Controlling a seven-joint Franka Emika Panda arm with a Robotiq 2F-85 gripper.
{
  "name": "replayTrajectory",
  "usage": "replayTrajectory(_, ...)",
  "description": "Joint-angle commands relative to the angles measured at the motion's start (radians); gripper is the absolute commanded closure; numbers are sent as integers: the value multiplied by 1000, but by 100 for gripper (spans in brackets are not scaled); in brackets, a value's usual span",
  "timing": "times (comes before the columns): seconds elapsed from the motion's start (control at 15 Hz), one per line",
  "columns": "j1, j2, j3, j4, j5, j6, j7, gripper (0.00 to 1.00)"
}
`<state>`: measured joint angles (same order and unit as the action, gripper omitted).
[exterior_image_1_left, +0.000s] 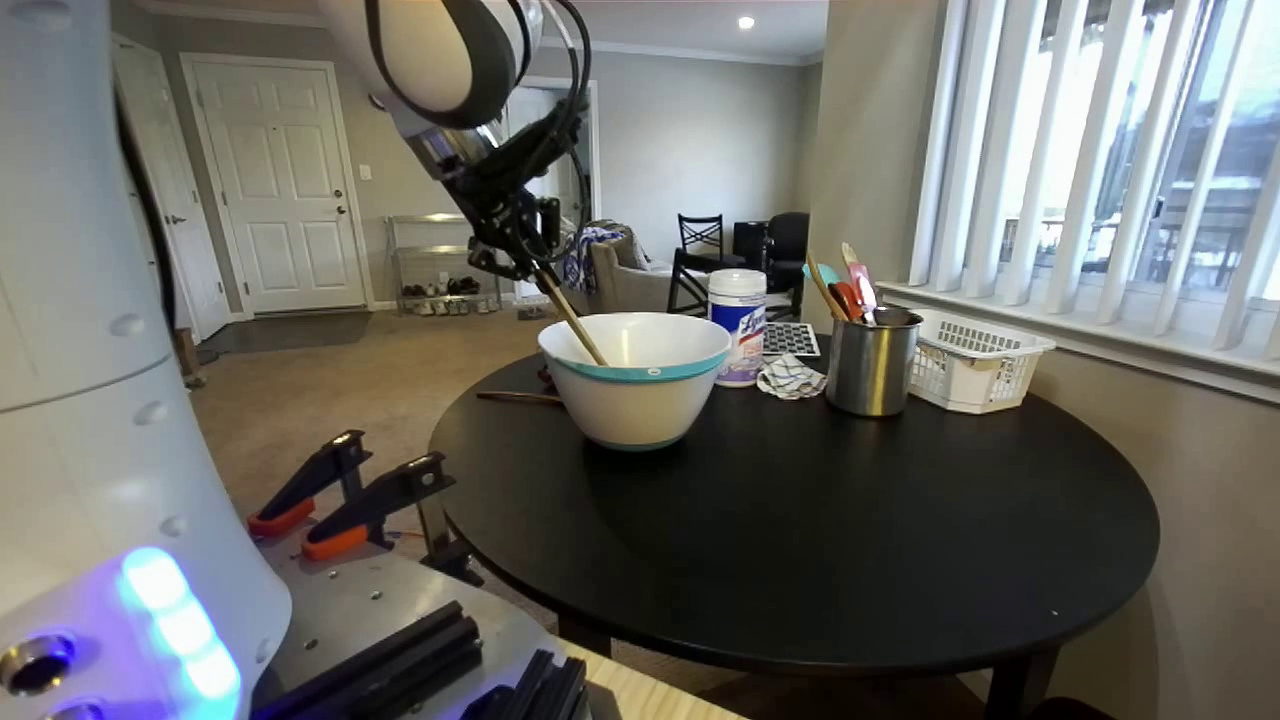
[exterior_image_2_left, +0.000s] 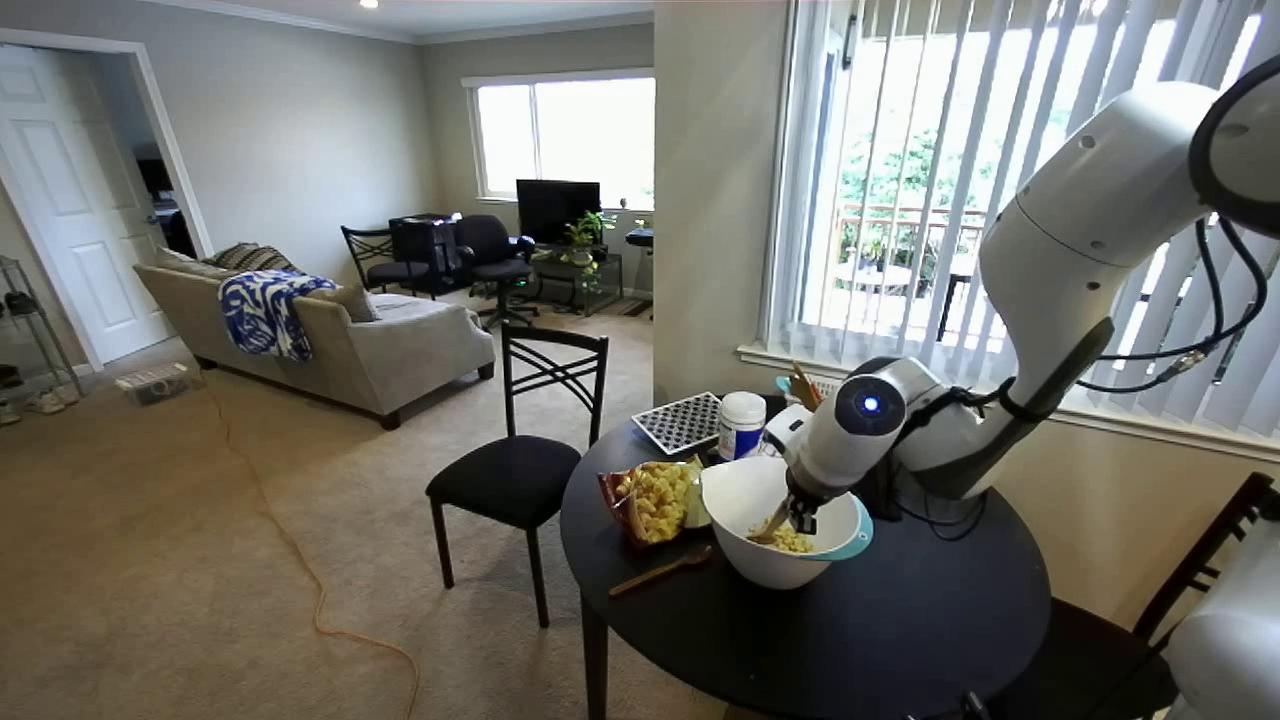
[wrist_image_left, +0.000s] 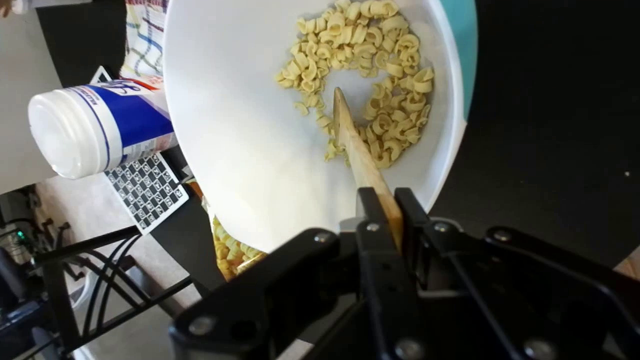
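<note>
Plainly, the black two-fingered gripper (wrist_image_left: 389, 197) is clenched on a light wooden stirring utensil (wrist_image_left: 368, 165), which slants down into a deep white mixing bowl (exterior_image_1_left: 635, 405) with turquoise trim. The utensil's lower end shows in a gap among small, curled, pale-yellow pasta pieces (wrist_image_left: 362, 45) gathered toward one side of the bowl; I cannot tell whether it touches the bottom. Near the bowl, a brown wooden spoon (exterior_image_2_left: 655, 575) and a crinkled red-and-yellow bag (exterior_image_2_left: 660, 505) lie on the same round black table (exterior_image_1_left: 850, 530). Just beside the bowl, a white plastic canister (exterior_image_1_left: 737, 325) with a blue label stands upright, next to a crumpled white checked cloth (exterior_image_1_left: 791, 379) and a flat black-and-white patterned board (exterior_image_2_left: 680, 424). Farther along the tabletop come a brushed-steel cylinder (exterior_image_1_left: 870, 370) packed with kitchen utensils (exterior_image_1_left: 858, 278) and a white slatted plastic basket (exterior_image_1_left: 985, 372). Past the table's edge stands a black metal-framed chair (exterior_image_2_left: 515, 482), and, well apart from it, a beige upholstered sofa (exterior_image_2_left: 405, 350) draped with a blue-and-white throw (exterior_image_2_left: 265, 315).
</note>
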<state>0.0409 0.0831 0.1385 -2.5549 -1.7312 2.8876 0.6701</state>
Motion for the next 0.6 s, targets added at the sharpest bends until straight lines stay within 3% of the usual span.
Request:
replayTrajectory(0.0, 6, 47, -21, 29, 175, 22, -269, 97)
replayTrajectory(0.33, 32, 75, -5, 52, 425, -93, -632, 97)
replayTrajectory(0.53, -6, 41, 64, 63, 580, -145, -846, 97)
